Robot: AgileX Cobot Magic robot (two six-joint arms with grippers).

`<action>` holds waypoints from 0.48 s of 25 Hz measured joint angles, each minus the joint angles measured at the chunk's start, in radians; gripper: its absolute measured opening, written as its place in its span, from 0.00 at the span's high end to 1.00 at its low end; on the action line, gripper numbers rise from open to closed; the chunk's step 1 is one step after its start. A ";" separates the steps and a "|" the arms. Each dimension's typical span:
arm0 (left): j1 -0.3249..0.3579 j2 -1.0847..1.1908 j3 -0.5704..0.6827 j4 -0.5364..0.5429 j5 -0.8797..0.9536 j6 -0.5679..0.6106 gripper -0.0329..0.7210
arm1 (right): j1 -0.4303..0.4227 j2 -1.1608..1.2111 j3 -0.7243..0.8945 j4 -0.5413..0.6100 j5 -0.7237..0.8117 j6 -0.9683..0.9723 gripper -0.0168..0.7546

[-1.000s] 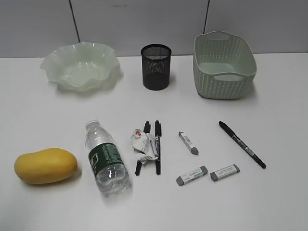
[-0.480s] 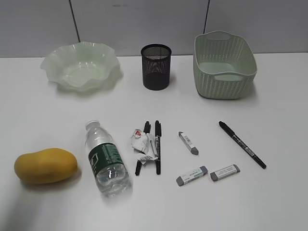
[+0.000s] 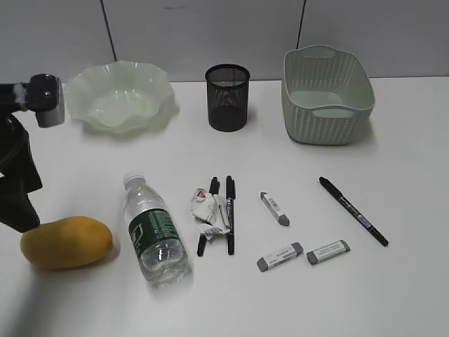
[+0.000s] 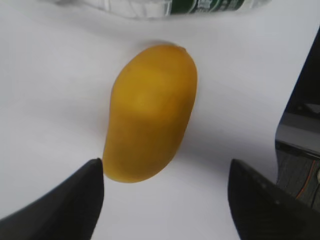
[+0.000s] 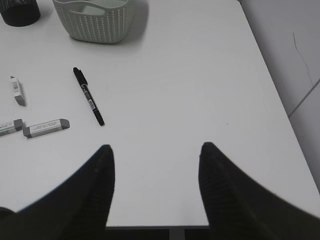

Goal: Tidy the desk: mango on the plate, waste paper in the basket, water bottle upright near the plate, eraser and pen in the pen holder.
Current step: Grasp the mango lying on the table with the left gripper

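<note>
The mango [image 3: 66, 242] is lying on its side at the front left of the counter [image 3: 393, 288], and the left end effector [image 4: 165, 200] is hanging right over it with its fingers spread wide, nothing between them yet. The water bottle [image 3: 156, 230] is lying flat just to the mango's right. Next over, the waste paper [image 3: 208, 209] is sitting on top of 2 black pens [image 3: 229, 214], so that wad is kind of in the way of them. There are 3 erasers [image 3: 279, 256] scattered further right, plus a 3rd pen [image 3: 353, 210] lying on its own.

Along the back – the plate [image 3: 119, 95], the pen holder [image 3: 227, 97] and the basket [image 3: 326, 95] are standing in a row, left to right.

The exterior view is only catching the left arm [image 3: 17, 175] at the edge, while the left wrist view is showing the mango close up with the bottle's green label behind it. The right end effector [image 5: 156, 192] is showing up only in its own wrist view – open, holding nothing, over bare counter near the right edge.
</note>
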 joint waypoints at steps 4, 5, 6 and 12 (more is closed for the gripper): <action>-0.003 0.007 0.000 0.059 -0.076 0.000 0.17 | 0.000 0.000 0.000 -0.001 0.000 0.000 0.41; -0.003 0.008 0.000 0.069 -0.089 0.006 0.17 | 0.000 0.000 0.000 -0.001 0.000 0.000 0.41; -0.003 0.010 0.000 0.072 -0.098 0.012 0.17 | 0.000 0.000 0.000 -0.001 0.000 0.000 0.41; -0.005 0.074 0.000 0.046 -0.108 0.037 0.17 | 0.000 0.000 0.000 -0.001 0.000 0.000 0.41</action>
